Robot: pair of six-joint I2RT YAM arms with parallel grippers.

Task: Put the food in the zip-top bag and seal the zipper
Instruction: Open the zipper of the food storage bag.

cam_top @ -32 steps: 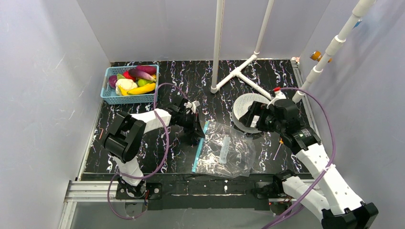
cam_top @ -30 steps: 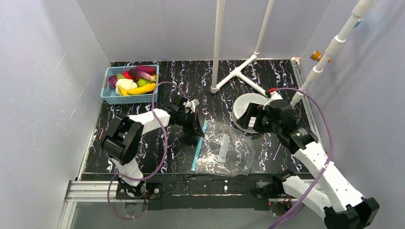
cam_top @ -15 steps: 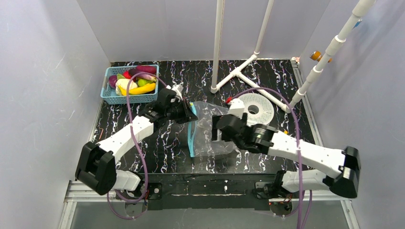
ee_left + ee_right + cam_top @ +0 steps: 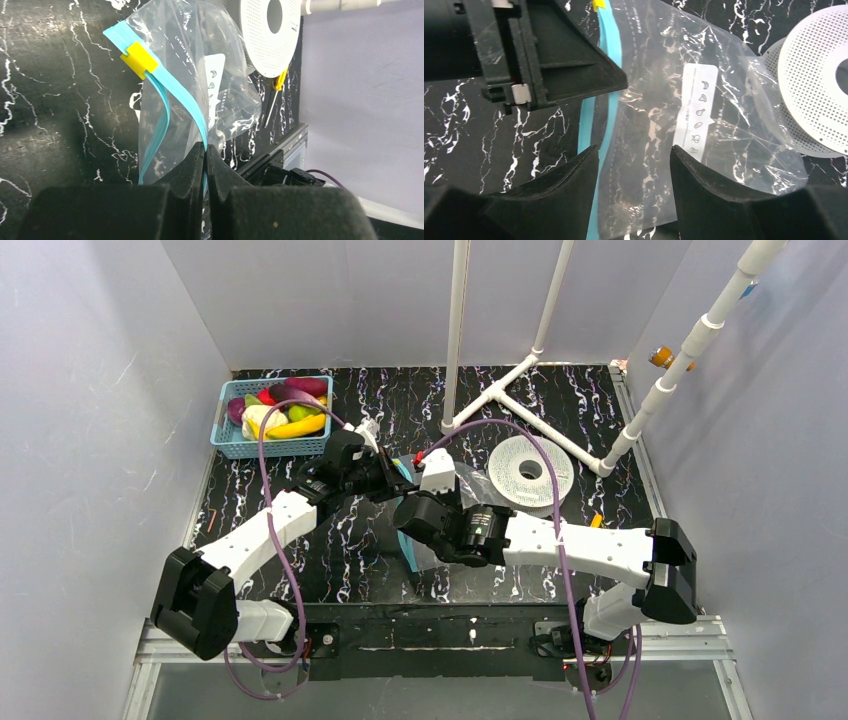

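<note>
Between the two arms, near the middle of the desk (image 4: 400,410), you have the zip-top bag (image 4: 654,100) with its zipper (image 4: 177,102) edge toward the left side. Its closed bottom points toward the white perforated disc (image 4: 510,478) on the right. The zipper's long axis runs roughly near to far.

Your left pincer (image 4: 205,147) is pinched tight on one teal strip of the zipper, with only the strip between its jaws. Your right pincer (image 4: 631,160) is partly open just above the clear plastic, one finger over the zipper side and one over the bag's body. Whether it touches the plastic you cannot tell.

The top view hides most of the bag under the right arm; only a teal sliver and some crinkled plastic by the disc show. The left wrist view gives you more: the two teal strips part near the pincer, one bowing away, and a yellow slider (image 4: 139,59) sits at the far end. The right wrist view adds a white label (image 4: 696,115) on the bag and a bag corner lying over the disc's rim.

The food (image 4: 280,412) lies in the light-blue basket (image 4: 265,449) at the far left corner, well apart from the bag.
</note>
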